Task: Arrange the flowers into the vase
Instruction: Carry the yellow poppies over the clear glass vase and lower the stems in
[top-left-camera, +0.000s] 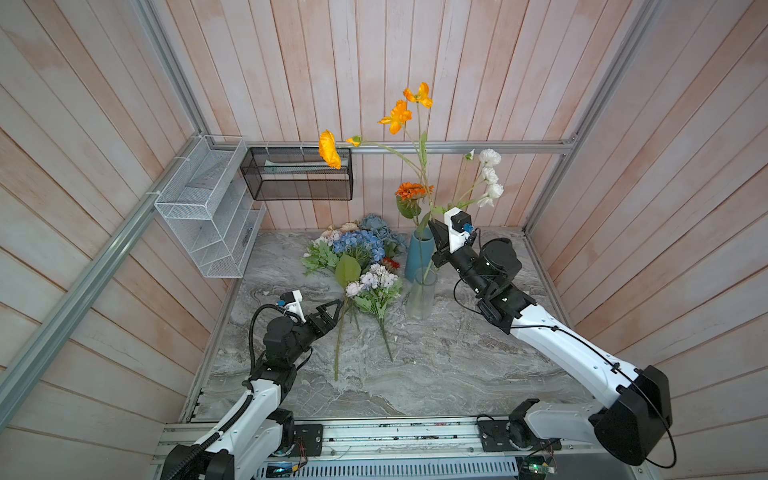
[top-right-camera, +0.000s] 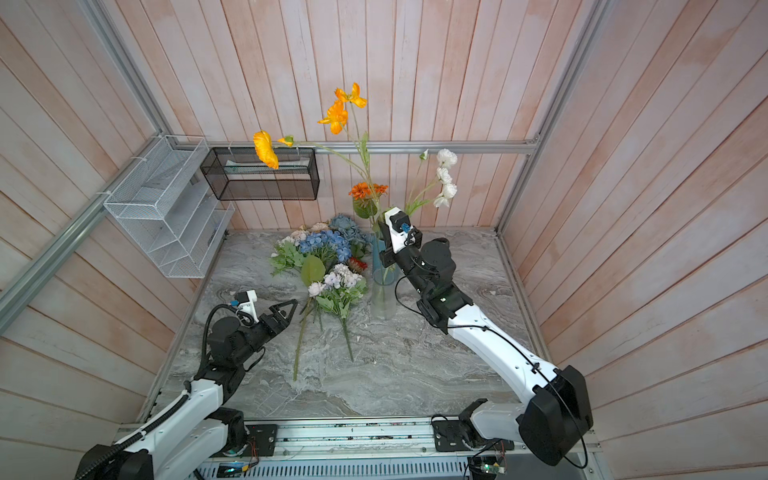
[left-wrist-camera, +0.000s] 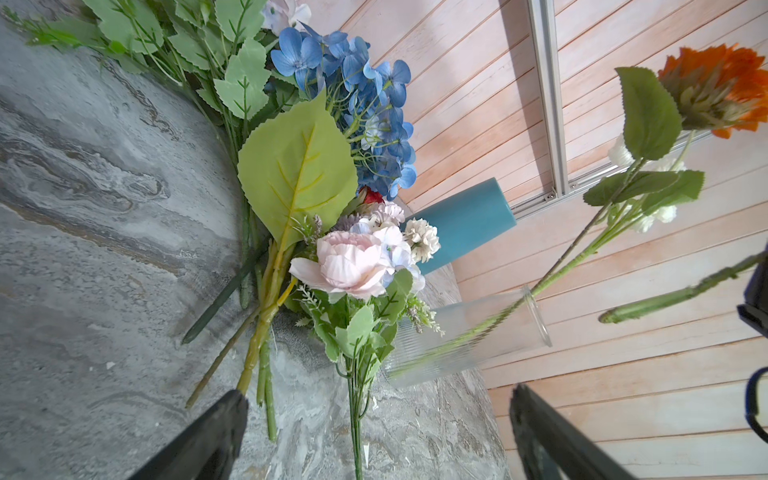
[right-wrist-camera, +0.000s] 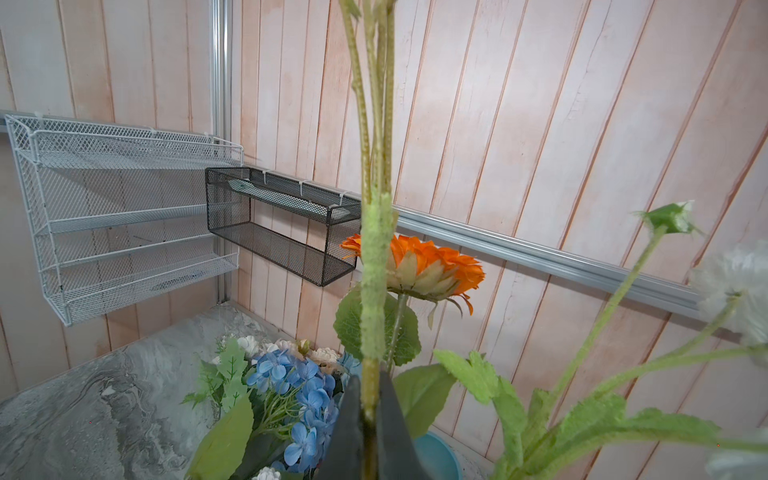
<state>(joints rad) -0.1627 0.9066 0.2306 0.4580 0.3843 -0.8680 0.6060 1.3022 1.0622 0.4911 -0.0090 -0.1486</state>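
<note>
In hand: poppy stem (right-wrist-camera: 376, 291), orange blooms high above the glass vase (top-left-camera: 422, 299). The right gripper (right-wrist-camera: 369, 399) is clamped on it. The right wrist view shows both fingers tight on the fuzzy stalk; in both top views the gripper body hides that pinch. Only the left wrist view shows the stalk's cut end, hanging free in the air beside the glass vase's mouth and not in it.

The gerbera (top-left-camera: 413, 190) and white blooms (top-left-camera: 490, 174) stand above the glass vase. The left wrist view traces their stems down into its mouth.

The teal vase (top-left-camera: 417, 257) is just behind the glass vase, overlapping it in both top views. The left wrist view shows a gap between them.

The heap (top-left-camera: 361, 253) lies on the table (top-left-camera: 457, 365) left of the glass vase. The left wrist view shows hydrangea (left-wrist-camera: 365, 95), rose (left-wrist-camera: 345, 266) and broad leaves up close.

The left gripper (left-wrist-camera: 376, 399) is low at the heap's stem ends, on the far side of the heap from the glass vase. Its fingers are spread wide and hold nothing. One fingertip overlaps a stem end; contact unclear.
</note>
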